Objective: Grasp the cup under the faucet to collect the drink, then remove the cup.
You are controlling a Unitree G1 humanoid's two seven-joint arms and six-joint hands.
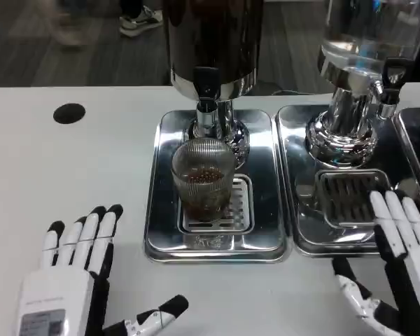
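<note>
Head view shows the ribbed glass cup (203,178) standing on the drip tray (161,210) under the dark dispenser's faucet (207,94), with some brown drink inside. Left hand (77,280) and right hand (406,266) hover over the table near its edge, fingers spread apart, holding nothing.

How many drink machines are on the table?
2. One dispenser stands on the left tray, its faucet right above the cup. The other dispenser stands on the right tray. Another tray edge shows far right, so more may be hidden.
</note>
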